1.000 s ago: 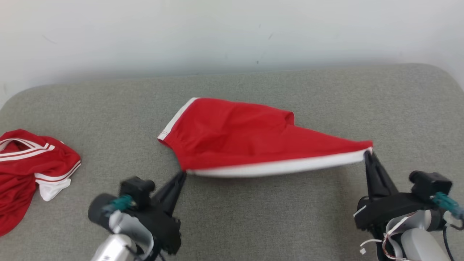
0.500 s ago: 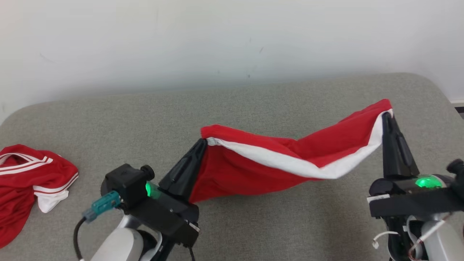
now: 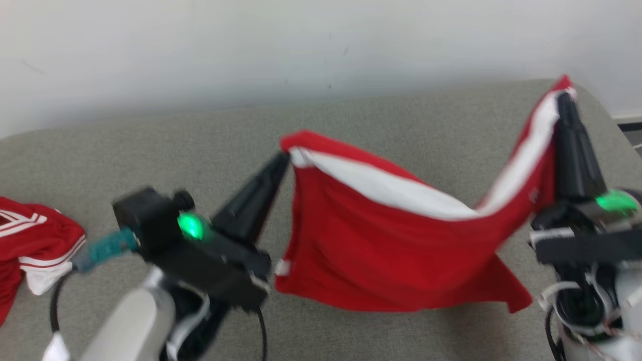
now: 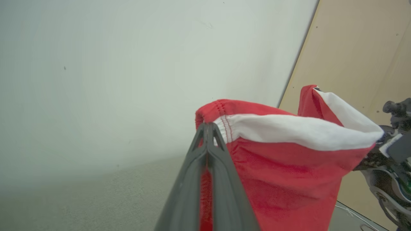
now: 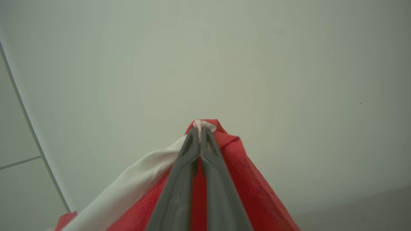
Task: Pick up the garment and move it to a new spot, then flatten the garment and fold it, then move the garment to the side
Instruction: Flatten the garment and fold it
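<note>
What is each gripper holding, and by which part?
Both grip the red shorts at the white band: left gripper at one end, right gripper at the other.

Our kit: long tapered matte-black-fingered left gripper (image 3: pixel 284 159) and right gripper (image 3: pixel 565 98), boxy black wrist housings (image 3: pixel 220 268), lit green LEDs (image 3: pixel 190 226), teal cable plug (image 3: pixel 106 247), silver-grey forearm (image 3: pixel 125 326).

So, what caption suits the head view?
Two shut pairs of jaws hold a red garment up by its white band over a grey cushion; a second red garment lies left.
</note>
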